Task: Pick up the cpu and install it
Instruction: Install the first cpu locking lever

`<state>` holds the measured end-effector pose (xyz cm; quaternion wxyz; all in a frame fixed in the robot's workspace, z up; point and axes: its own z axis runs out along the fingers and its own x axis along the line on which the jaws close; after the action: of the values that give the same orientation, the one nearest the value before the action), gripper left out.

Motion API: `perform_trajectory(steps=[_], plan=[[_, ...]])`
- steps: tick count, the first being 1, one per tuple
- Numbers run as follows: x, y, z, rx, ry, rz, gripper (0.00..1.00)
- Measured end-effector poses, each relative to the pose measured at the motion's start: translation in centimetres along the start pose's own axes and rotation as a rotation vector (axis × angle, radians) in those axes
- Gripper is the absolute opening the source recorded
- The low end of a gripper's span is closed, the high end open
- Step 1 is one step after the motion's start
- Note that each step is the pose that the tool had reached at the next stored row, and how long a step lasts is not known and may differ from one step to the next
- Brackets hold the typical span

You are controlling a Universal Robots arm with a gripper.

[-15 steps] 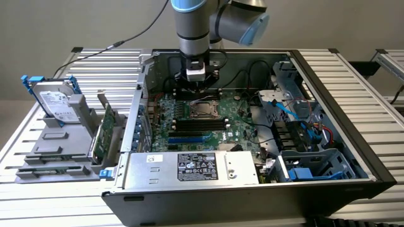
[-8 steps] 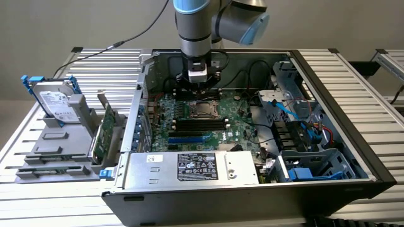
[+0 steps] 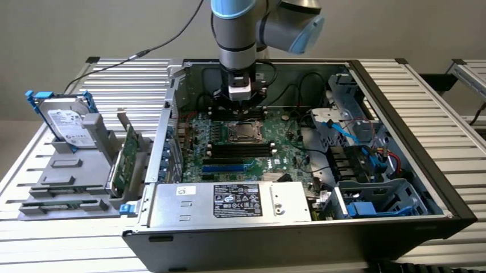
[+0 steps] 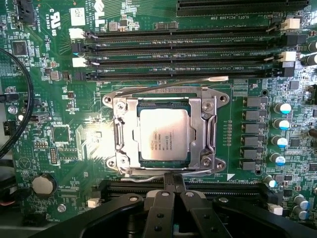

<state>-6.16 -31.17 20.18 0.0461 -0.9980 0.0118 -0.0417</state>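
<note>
Plainly, the cpu (image 4: 163,134) lies flat in its socket on the green board (image 4: 64,124). It is a dull silver square with faint print, ringed by a bright metal frame (image 4: 120,131) with screws at its corners. The gripper (image 4: 173,181) hangs just beside one edge of that frame, its two black fingers pressed together with nothing between them. I cannot tell whether the tips touch the frame. A thin metal lever (image 4: 168,84) runs slantwise along the frame's opposite side.

Long black slots (image 4: 183,49) lie in parallel rows beyond the lever. A row of small round cans (image 4: 280,131) with blue-and-silver tops stands near the frame, a coin battery (image 4: 43,184) sits farther off, and a black cable (image 4: 27,99) curves over the board.

In the exterior view the arm (image 3: 241,34) drops straight down into the open case (image 3: 227,253), and the gripper (image 3: 241,118) is just above the cpu (image 3: 243,132). A silver box (image 3: 227,202) with a white-and-black label fills the near end of the case. Blue cables (image 3: 357,131) and black wires crowd the side at the exterior view's right.

Outside the case, at the exterior view's left and well apart from the gripper, a hard drive (image 3: 67,122) leans upright in a grey stand (image 3: 68,170), with a green card (image 3: 129,151) standing beside it.

Everything rests on a table (image 3: 122,85) of ribbed pale metal slats, with a plain grey wall (image 3: 76,28) behind.
</note>
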Motion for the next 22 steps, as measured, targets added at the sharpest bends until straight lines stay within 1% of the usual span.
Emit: perform_trajectory(steps=[8, 15, 22], plan=[[0.01, 0.01, 0.11, 0.0001, -0.0020, 0.000, 0.11], [0.01, -0.03, 0.14, 0.0000, -0.0050, 0.000, 0.11], [0.00, -0.16, 0.16, -0.0001, -0.0062, 0.001, 0.11]])
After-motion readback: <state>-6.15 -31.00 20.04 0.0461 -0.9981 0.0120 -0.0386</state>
